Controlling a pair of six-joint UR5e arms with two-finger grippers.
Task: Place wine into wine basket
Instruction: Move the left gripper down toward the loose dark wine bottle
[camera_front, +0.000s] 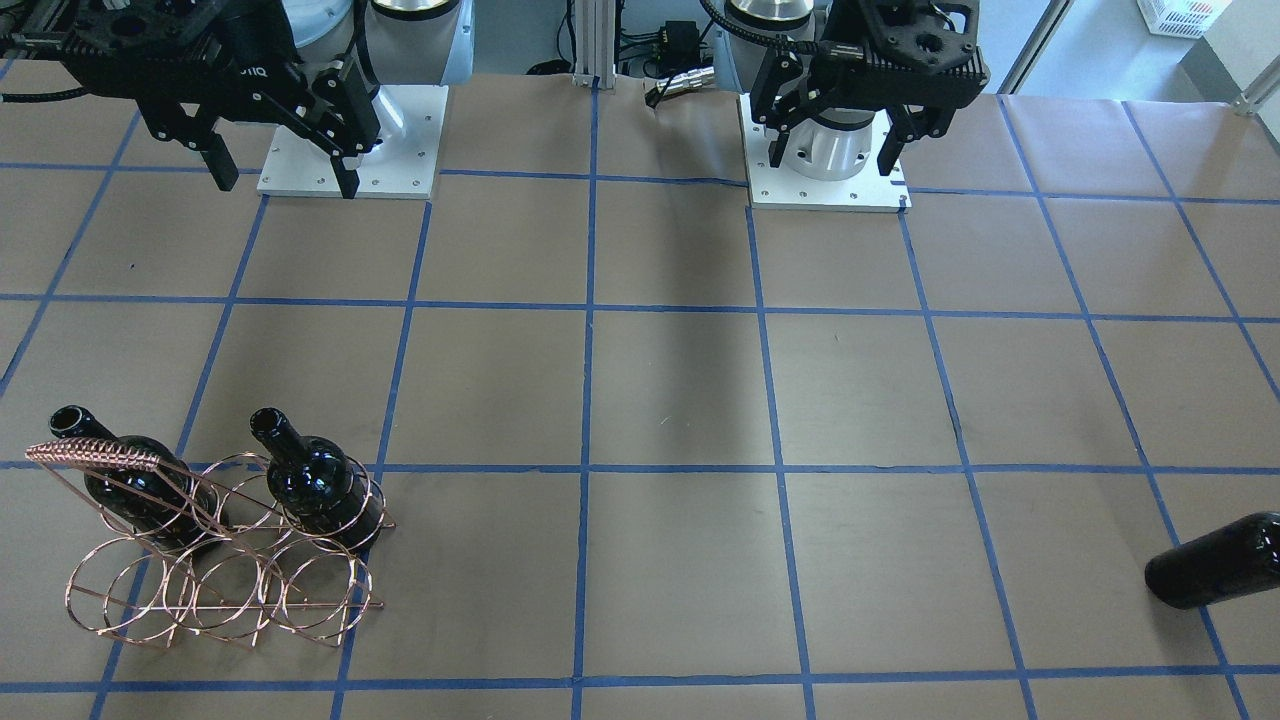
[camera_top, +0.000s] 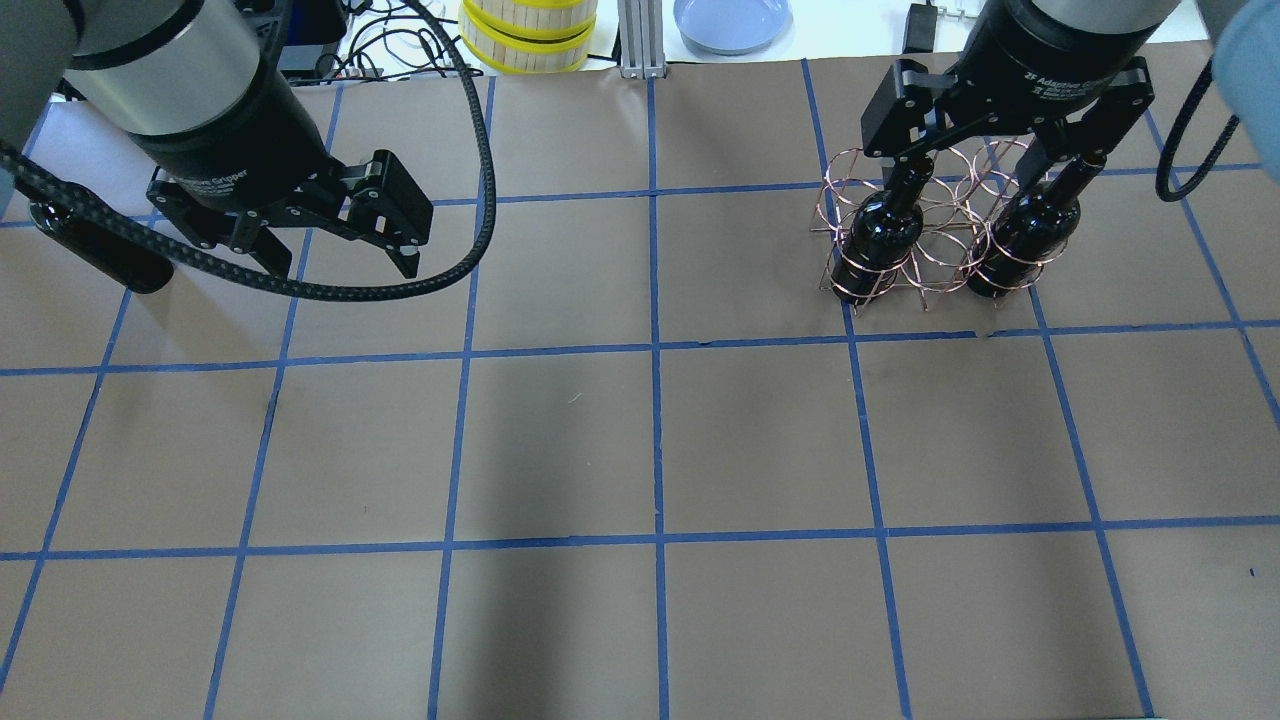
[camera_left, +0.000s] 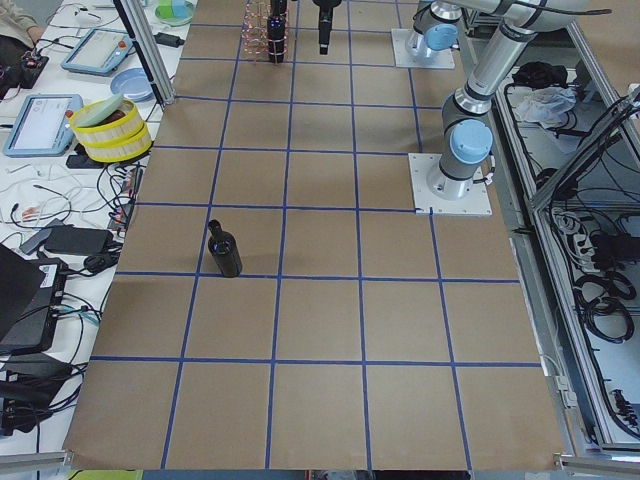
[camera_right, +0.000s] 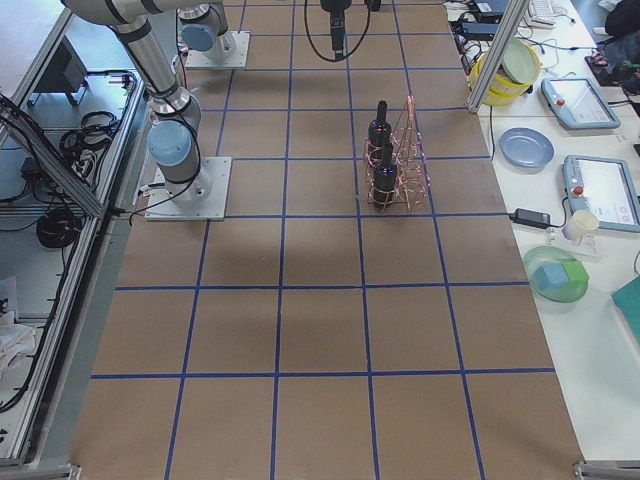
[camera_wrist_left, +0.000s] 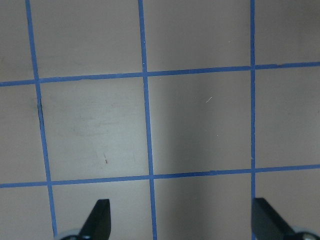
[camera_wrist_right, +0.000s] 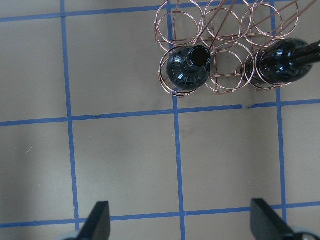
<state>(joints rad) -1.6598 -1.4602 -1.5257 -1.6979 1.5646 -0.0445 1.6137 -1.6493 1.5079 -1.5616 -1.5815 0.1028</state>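
The copper wire wine basket (camera_front: 225, 570) stands at the far right of the table in the overhead view (camera_top: 930, 215). Two black wine bottles (camera_top: 885, 225) (camera_top: 1030, 235) stand upright in its outer rings; the ring between them holds nothing. A third bottle (camera_top: 120, 265) stands alone on the table at the far left, also seen in the front view (camera_front: 1215, 560). My right gripper (camera_top: 990, 160) hangs open and empty high above the table, nearer to me than the basket, and its wrist view shows the basket (camera_wrist_right: 225, 22). My left gripper (camera_top: 340, 262) is open and empty, to the right of the lone bottle.
A yellow-rimmed stack (camera_top: 528, 30) and a blue plate (camera_top: 732, 20) sit beyond the table's far edge. The arms' white base plates (camera_front: 350, 140) (camera_front: 825, 190) sit on the robot's side. The left arm's black cable (camera_top: 470, 240) loops beside its gripper.
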